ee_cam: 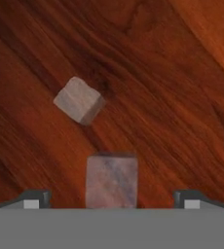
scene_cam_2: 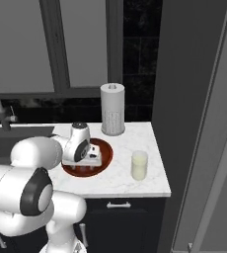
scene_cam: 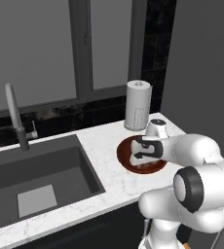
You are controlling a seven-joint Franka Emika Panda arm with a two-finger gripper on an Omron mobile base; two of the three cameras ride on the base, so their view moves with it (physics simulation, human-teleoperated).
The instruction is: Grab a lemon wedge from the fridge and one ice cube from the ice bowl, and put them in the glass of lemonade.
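The gripper point(ee_cam: 111, 198), jaws spread wide and empty, hangs low inside the ice bowl point(scene_cam_2: 104, 148), one ice cube point(ee_cam: 112, 181) lying squarely between its fingertips point(ee_cam: 35, 198) on the reddish wood. A second cube point(ee_cam: 79, 100) lies just beyond it, tilted on a corner. The glass of lemonade point(scene_cam_2: 139, 165) stands outside the bowl on the marble counter point(scene_cam_2: 128, 185), near the paper-towel roll point(scene_cam_2: 112, 115).

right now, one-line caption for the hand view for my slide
Open gripper low over the wooden ice bowl, one ice cube between its fingers, a second cube lying beyond.
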